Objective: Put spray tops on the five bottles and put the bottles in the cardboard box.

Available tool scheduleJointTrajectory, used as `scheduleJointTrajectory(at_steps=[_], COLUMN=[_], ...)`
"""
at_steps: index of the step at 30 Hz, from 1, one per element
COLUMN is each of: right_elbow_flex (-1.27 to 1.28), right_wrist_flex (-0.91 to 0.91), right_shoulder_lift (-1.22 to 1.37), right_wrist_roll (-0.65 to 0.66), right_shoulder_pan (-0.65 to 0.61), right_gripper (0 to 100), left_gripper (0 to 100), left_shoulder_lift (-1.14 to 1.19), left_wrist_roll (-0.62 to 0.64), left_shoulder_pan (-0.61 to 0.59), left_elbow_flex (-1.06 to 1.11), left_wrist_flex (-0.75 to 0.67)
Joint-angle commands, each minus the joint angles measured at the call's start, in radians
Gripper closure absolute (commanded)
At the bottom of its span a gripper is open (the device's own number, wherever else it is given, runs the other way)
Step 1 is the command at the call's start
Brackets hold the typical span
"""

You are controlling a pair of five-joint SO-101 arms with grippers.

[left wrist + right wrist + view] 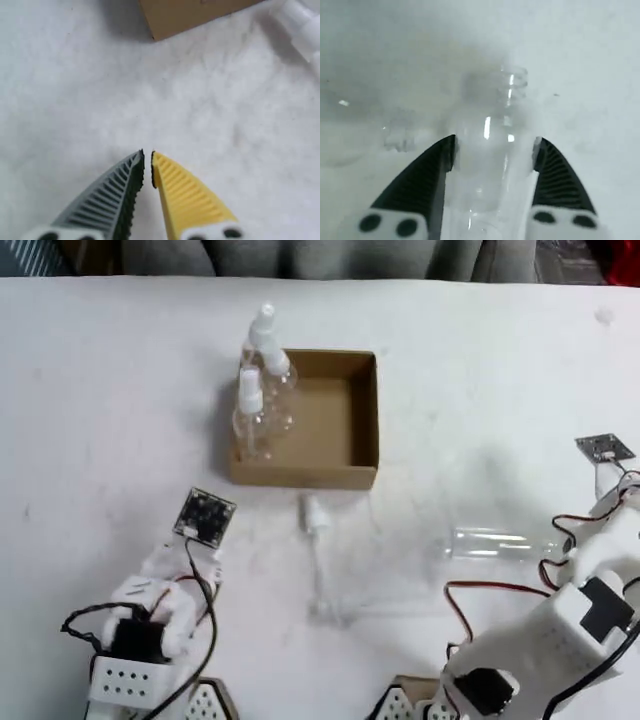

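Observation:
A clear bottle (490, 150) without a top lies on the white table, its open threaded neck pointing away from my right gripper (495, 145). The gripper's black fingers are shut on the bottle's body. In the high view another bottle (490, 543) lies at the right, level with the loose spray top (315, 514), whose thin tube runs toward the front. The cardboard box (362, 420) stands at the middle back. Three bottles with white spray tops (262, 390) stand along its left wall. My left gripper (147, 162) is shut on nothing, low over bare table, short of the box corner (190, 17).
The left arm's base (130, 640) sits at the front left and the right arm's body (550, 640) at the front right. A faint clear shape (400, 135) lies on the table beyond the held bottle. The table's back edge runs along the top.

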Motion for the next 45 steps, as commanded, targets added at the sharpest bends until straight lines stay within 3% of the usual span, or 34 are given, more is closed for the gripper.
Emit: scheduleJointTrajectory(at_steps=[1,11,19,27,32,41,45], right_elbow_flex=[-0.084,-0.140,-0.140,-0.140,-0.138,-0.138,-0.138], right_wrist_flex=[-0.007,0.130,0.131,0.131,0.131,0.131,0.131], right_shoulder_lift=[0.021,-0.068,-0.097,-0.094,-0.094,-0.094,-0.093], right_wrist_roll=[0.011,0.011,0.054,0.074,0.075,0.078,0.081], right_shoulder_pan=[-0.019,0.058,0.130,0.130,0.128,0.130,0.130], right_gripper=[98.4,98.2,98.2,98.2,98.2,98.2,98.2], left_gripper=[98,98,98,98,98,97,86], left_shoulder_lift=[-0.024,-0.024,-0.021,-0.002,0.205,0.644,0.799], left_wrist_roll=[-0.008,0.002,0.002,-0.005,0.005,0.304,0.407], left_shoulder_pan=[-0.010,-0.005,0.001,0.059,0.073,0.403,0.466], left_elbow_flex=[-0.005,-0.061,-0.417,-0.516,-0.626,-0.818,-0.848], left_wrist_flex=[-0.020,-0.009,0.270,0.258,0.226,0.193,0.083])
